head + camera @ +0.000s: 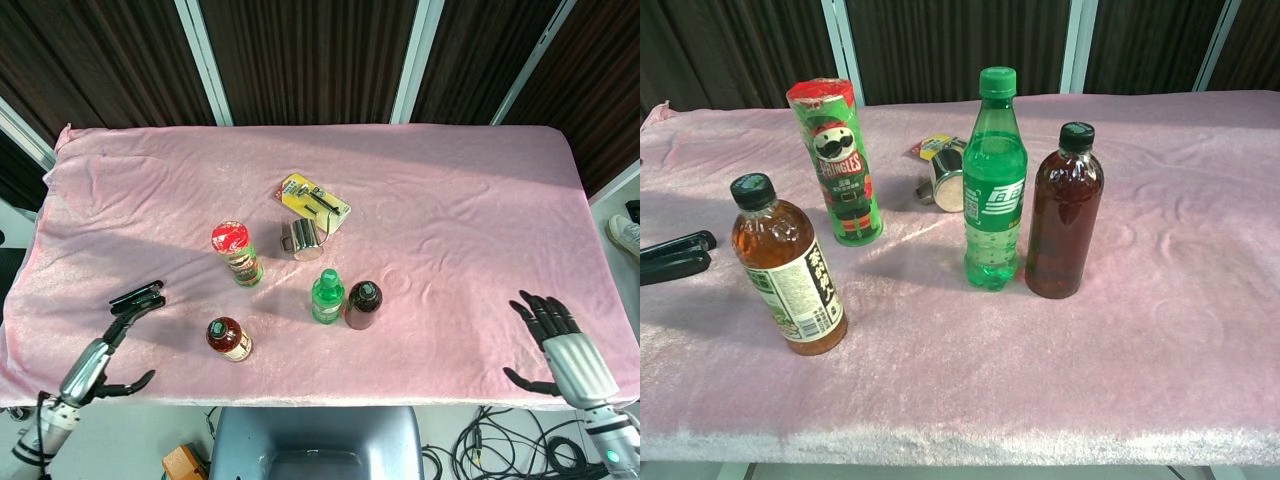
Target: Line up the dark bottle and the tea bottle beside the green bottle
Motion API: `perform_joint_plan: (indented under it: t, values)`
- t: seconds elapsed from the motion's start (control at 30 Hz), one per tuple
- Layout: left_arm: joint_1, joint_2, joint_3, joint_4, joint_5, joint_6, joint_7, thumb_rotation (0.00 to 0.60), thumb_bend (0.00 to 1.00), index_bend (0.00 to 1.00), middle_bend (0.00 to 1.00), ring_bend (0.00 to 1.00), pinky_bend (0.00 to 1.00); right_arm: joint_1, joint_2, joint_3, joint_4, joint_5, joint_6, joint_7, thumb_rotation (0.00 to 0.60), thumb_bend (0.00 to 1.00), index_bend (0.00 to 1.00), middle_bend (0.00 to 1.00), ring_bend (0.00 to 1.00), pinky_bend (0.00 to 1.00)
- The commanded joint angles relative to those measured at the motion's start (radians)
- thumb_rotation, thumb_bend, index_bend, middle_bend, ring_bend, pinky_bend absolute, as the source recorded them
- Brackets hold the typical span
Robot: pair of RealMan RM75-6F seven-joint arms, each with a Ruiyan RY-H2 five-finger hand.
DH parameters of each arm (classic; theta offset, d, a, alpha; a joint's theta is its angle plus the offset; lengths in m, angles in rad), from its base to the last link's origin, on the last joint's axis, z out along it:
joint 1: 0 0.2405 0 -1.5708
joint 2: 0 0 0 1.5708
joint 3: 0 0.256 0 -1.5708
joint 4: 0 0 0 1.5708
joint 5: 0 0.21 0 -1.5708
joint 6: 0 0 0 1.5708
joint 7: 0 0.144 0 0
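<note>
The green bottle (pixel 327 296) stands upright near the table's front middle, and the dark bottle (pixel 363 304) stands upright close beside it on the right. In the chest view the green bottle (pixel 994 190) and the dark bottle (pixel 1064 215) stand side by side with a small gap. The tea bottle (pixel 228 338), with its orange liquid and white label (pixel 787 265), stands apart to the front left. My left hand (pixel 100 358) hovers open at the front left edge, left of the tea bottle. My right hand (pixel 560 347) is open at the front right edge, far from the bottles.
A Pringles can (pixel 237 252) stands behind the tea bottle. A metal cup (pixel 303 238) and a yellow package (pixel 314 200) lie behind the green bottle. A black clip-like object (pixel 137 298) lies just beyond my left hand's fingertips. A pink cloth (pixel 470 210) covers the table.
</note>
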Motion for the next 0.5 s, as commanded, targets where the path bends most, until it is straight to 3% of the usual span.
perform_joint_plan:
  t: [0.03,0.17,0.5]
  values:
    - [-0.021,-0.131,0.010,0.099,-0.001,0.021,-0.079,0.600,0.31,0.00,0.00,0.00,0.02,-0.028,0.016,-0.007,0.037,-0.039,0.018,0.053,0.600,0.33,0.00,0.00,0.00,0.11]
    - [-0.040,-0.180,0.028,0.107,0.004,-0.010,-0.057,0.600,0.31,0.00,0.00,0.00,0.03,-0.031,0.022,0.003,0.043,-0.050,0.006,0.076,0.600,0.33,0.00,0.00,0.00,0.11]
    - [-0.090,-0.245,-0.007,0.087,-0.067,-0.098,0.005,0.600,0.31,0.00,0.00,0.00,0.05,-0.041,0.031,0.016,0.048,-0.085,-0.012,0.098,0.600,0.33,0.00,0.00,0.00,0.11]
